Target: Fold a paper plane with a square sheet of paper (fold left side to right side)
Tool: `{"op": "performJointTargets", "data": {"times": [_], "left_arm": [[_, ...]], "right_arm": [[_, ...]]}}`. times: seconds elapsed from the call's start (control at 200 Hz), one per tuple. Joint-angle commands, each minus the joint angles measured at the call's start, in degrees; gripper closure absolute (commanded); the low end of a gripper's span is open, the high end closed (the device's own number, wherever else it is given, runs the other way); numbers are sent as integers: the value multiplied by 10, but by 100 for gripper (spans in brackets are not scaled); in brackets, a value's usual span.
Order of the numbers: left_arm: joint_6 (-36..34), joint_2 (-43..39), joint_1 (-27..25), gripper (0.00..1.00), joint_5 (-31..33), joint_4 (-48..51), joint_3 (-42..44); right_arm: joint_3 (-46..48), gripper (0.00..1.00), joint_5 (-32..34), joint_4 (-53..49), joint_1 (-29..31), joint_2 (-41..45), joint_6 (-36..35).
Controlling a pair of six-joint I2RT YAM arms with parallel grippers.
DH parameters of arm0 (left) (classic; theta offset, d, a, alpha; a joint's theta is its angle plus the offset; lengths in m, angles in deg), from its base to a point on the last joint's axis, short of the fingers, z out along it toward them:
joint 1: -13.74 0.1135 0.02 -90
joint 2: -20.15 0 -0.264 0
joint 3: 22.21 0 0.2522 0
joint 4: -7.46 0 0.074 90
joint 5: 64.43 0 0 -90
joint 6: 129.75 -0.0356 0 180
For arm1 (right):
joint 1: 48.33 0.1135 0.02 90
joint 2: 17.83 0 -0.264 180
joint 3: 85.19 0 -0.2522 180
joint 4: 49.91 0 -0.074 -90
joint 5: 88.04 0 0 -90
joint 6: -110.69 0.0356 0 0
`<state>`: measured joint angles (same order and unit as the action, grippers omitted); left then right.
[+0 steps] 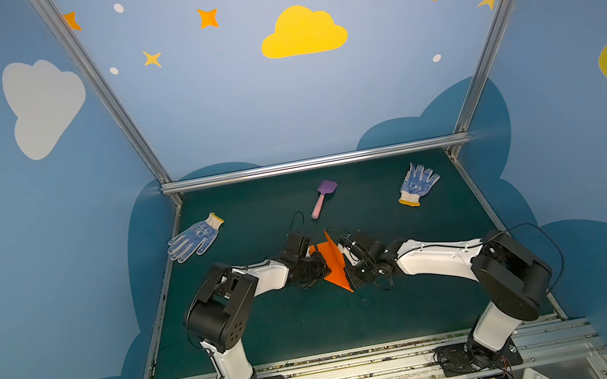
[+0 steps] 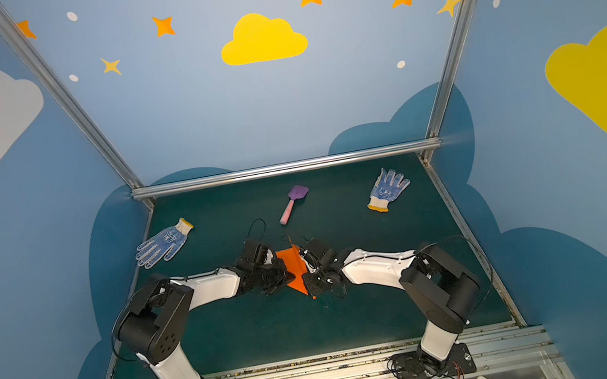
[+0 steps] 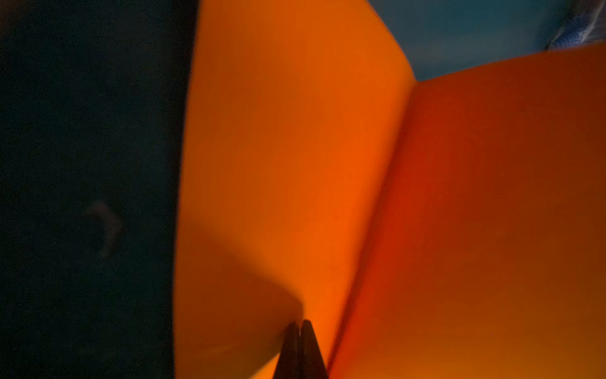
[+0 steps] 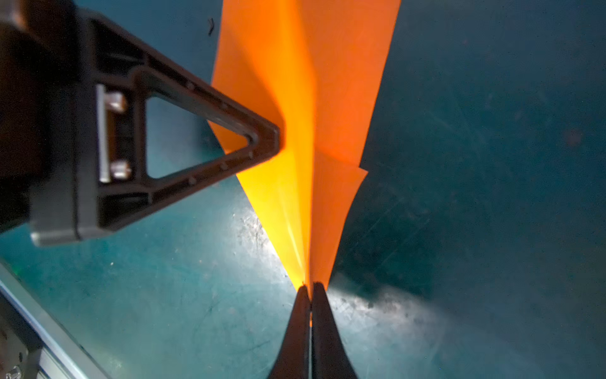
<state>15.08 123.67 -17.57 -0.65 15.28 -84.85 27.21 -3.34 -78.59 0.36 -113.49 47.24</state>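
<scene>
Holding the paper plane (image 1: 333, 265): both grippers are pinching it from opposite sides over the middle of the green mat (image 1: 317, 323).
Left gripper (image 3: 299, 325): its jaws are pressing shut on one orange flap, with only paper between them.
Right gripper (image 4: 310, 290): its jaws are squeezing together on the paper where it is narrowing toward them, with orange showing in the slit.
Plane's pose: it is standing partly on edge, creased lengthwise, with a sharp tip pointing toward the near rail in both top views.
Mat contact: I cannot tell whether it is touching.
Spatula (image 1: 322, 197): lying beyond the plane, well apart.
Left blue glove (image 1: 196, 237) and right blue glove (image 1: 417, 185): lying near the far corners.
</scene>
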Motion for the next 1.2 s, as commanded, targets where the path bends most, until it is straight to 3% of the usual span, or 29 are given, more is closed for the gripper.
{"op": "performJointTargets", "data": {"times": [0.0, 0.04, 0.09, 0.591, 0.796, 1.191], "left_arm": [[9, 6, -4, 96, 0, -27, 6], [10, 8, -4, 96, 2, -28, 8], [11, 8, -4, 96, 5, -28, 10], [8, 22, -5, 96, 0, -26, 12], [5, 21, -5, 96, 0, -23, 11], [1, 22, -5, 96, 1, -21, 12]], "right_arm": [[-22, 81, 2, -15, 1, -10, -6], [-25, 71, 6, -16, 2, -13, -7], [-29, 66, 11, -18, 4, -16, -10], [-93, 54, 130, -76, 58, -68, -67], [-98, 57, 194, -83, 71, -84, -71], [-93, 74, 209, -82, 73, -85, -73]]}}
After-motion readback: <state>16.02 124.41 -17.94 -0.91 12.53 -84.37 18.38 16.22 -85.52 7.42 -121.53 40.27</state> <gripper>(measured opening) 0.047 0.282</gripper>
